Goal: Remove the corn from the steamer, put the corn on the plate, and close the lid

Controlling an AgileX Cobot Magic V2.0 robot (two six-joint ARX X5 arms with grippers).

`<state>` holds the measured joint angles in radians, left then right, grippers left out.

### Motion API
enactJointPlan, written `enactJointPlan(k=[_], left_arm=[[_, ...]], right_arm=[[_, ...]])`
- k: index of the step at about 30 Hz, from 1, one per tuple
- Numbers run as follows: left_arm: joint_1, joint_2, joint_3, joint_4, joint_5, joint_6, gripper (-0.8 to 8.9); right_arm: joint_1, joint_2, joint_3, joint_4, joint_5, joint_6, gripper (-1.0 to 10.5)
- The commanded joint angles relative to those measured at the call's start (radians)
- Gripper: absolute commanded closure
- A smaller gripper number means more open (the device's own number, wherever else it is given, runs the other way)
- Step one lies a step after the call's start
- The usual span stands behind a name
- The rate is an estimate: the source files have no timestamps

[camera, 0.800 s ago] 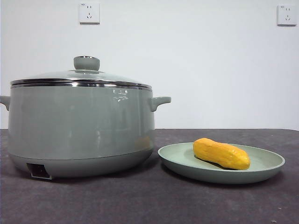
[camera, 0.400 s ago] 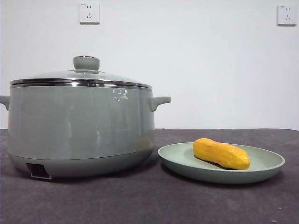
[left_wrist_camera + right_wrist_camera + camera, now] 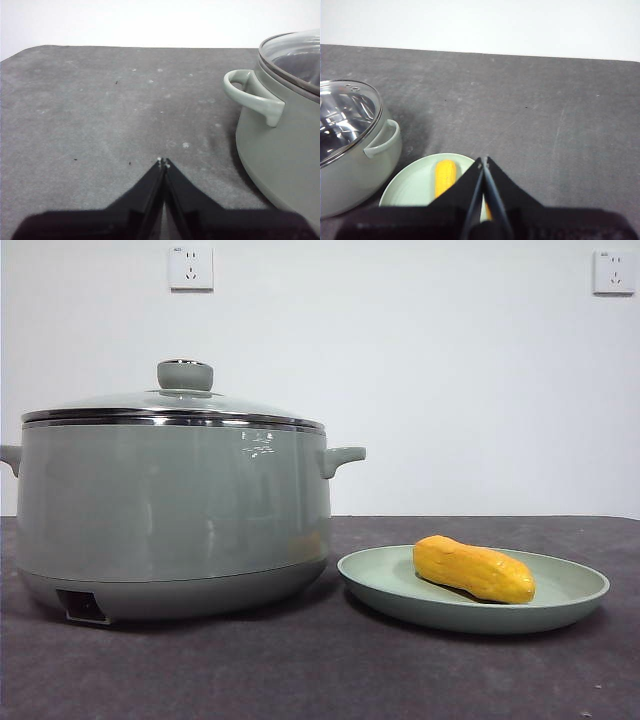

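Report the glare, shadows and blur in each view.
Front view: sharp and evenly lit, window-like glare on the steamer wall, soft shadow under the plate. Left wrist view: the left gripper looks soft, the wall behind is washed out. Right wrist view: bright reflections break up the lid glass; the corn is slightly soft.

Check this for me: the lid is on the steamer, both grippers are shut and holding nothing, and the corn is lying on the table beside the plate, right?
Not quite. The corn lies on the plate, not on the table beside it; the front view shows this. The rest stands: the lid is on the steamer, and the left gripper and right gripper are shut and hold nothing.
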<state>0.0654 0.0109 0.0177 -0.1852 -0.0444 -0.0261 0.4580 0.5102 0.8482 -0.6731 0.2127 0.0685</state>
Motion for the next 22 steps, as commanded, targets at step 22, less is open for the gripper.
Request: enactJointPlan(k=[22], left_arm=[[0.003, -0.003, -0.014, 0.004, 0.000, 0.011, 8.17]], right_arm=[[-0.410, -0.160, -0.192, 0.253, -0.078, -0.130, 9.5]])
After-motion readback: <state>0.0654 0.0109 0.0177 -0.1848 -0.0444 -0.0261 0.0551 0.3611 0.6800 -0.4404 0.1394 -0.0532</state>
